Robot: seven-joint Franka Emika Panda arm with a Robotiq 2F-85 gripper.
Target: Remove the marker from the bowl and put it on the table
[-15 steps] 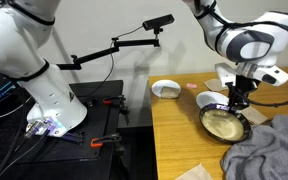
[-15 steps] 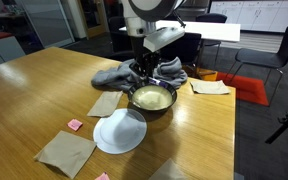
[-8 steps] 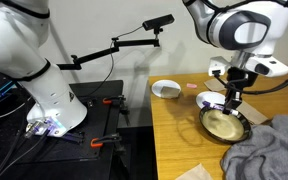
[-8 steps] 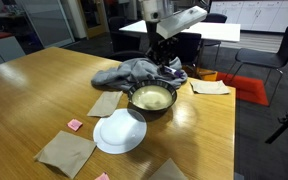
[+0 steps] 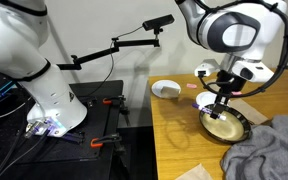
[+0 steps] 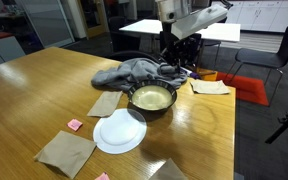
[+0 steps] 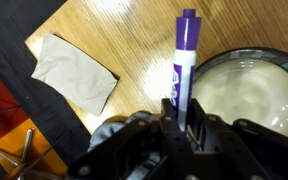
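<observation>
In the wrist view my gripper [image 7: 178,120] is shut on the purple marker [image 7: 184,60], which sticks out from the jaws over the table [image 7: 124,40] beside the black-rimmed bowl [image 7: 246,95]. In both exterior views the gripper [image 5: 217,101] [image 6: 178,57] hangs above the far rim of the bowl [image 5: 224,125] [image 6: 152,98], whose cream inside is empty. The marker can also be seen in the exterior views.
A grey cloth [image 5: 269,150] [image 6: 129,72] lies next to the bowl. A small white bowl [image 5: 166,89] and a flat white disc [image 6: 119,131] sit on the table. Brown paper napkins [image 6: 66,151] [image 7: 74,72] lie around. A black stand with red clamps [image 5: 109,100] is beside the table.
My gripper has risen a little higher above the bowl with the marker in it and moved sideways toward the table edge.
</observation>
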